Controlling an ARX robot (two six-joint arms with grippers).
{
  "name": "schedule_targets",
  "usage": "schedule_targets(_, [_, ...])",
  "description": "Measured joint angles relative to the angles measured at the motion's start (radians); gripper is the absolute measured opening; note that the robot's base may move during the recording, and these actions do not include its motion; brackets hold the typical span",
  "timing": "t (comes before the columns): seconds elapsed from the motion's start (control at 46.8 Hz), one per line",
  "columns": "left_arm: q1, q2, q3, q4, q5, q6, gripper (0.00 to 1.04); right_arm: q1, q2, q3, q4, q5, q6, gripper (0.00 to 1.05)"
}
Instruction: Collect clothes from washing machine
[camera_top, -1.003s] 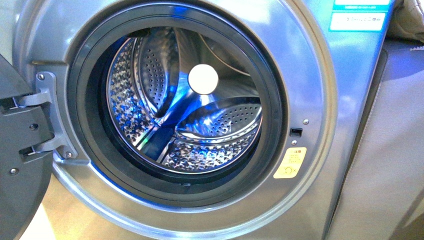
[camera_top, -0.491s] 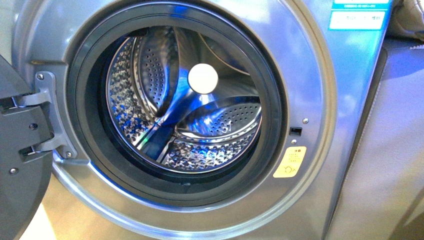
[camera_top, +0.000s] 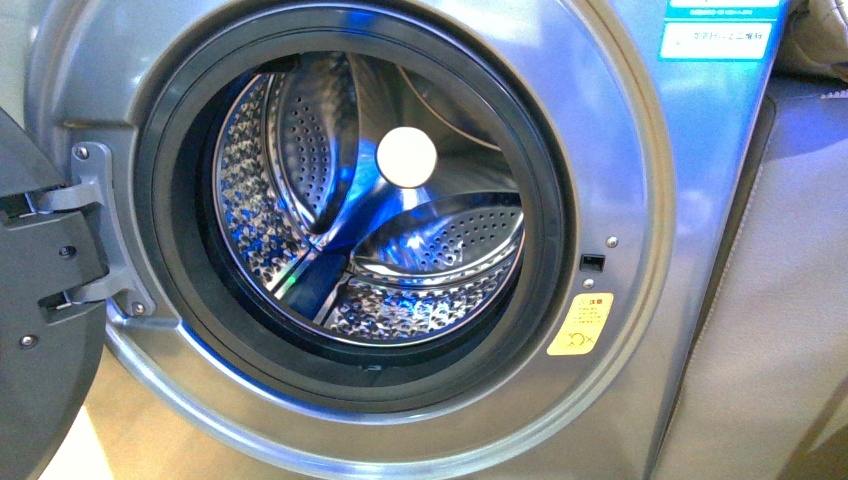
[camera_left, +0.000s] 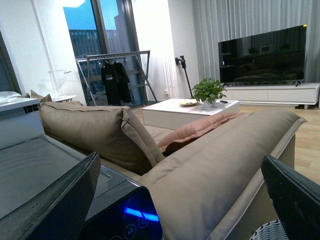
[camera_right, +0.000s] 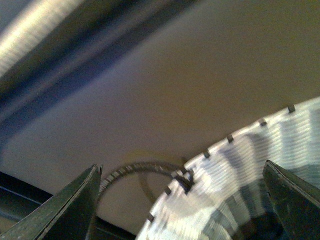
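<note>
- The washing machine (camera_top: 640, 200) fills the front view with its door (camera_top: 40, 330) swung open to the left; the steel drum (camera_top: 370, 200) looks bare, and the only clothes I can make out hang on a drying rack in the left wrist view.
- The left gripper (camera_left: 180, 200) has its fingers spread wide with nothing between them; it points out over a beige sofa (camera_left: 210, 165) toward the living room.
- The right gripper (camera_right: 182, 200) is likewise wide open and empty, hovering near the rim of a woven basket (camera_right: 260, 165).
- Risk: if the garment already lies in the basket, another reach into the drum would be wasted; if it sits low behind the dark door seal (camera_top: 170, 250), it could be missed.
- Risk: an arm swinging back toward the machine could knock the open door or the basket's handle (camera_right: 135, 170).
- Hidden: the basket's inside is blurred and cut off, so I cannot tell whether the clothes are there. The drum's near floor is masked by the seal. Neither arm shows in the front view.
</note>
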Motion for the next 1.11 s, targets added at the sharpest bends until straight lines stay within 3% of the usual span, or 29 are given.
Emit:
schedule_targets(0.192, [0.0,0.0,0.0,0.0,0.0,0.0,0.98,0.064,-0.121,0.125,-0.022,0.003,0.08,0.97])
schedule_targets(0.384, [0.0,0.0,0.0,0.0,0.0,0.0,0.98,0.189,-0.208,0.227,-0.05,0.113,0.107,0.97])
schedule_targets(0.662, [0.0,0.0,0.0,0.0,0.0,0.0,0.98,0.544,-0.356,0.284,-0.16,0.419,0.036,0.97])
schedule_targets(0.875, [0.0,0.0,0.0,0.0,0.0,0.0,0.98,0.842,-0.497,0.255,-0.107,0.734,-0.18,0.97])
schedule_targets(0.961, [0.0,0.0,0.0,0.0,0.0,0.0,0.98,0.942,-0.583,0.184,-0.083,0.783,-0.266,0.97])
schedule_targets(1.11, [0.0,0.0,0.0,0.0,0.0,0.0,0.98,0.996,-0.741,0.026,-0.061,0.811,-0.327,0.96])
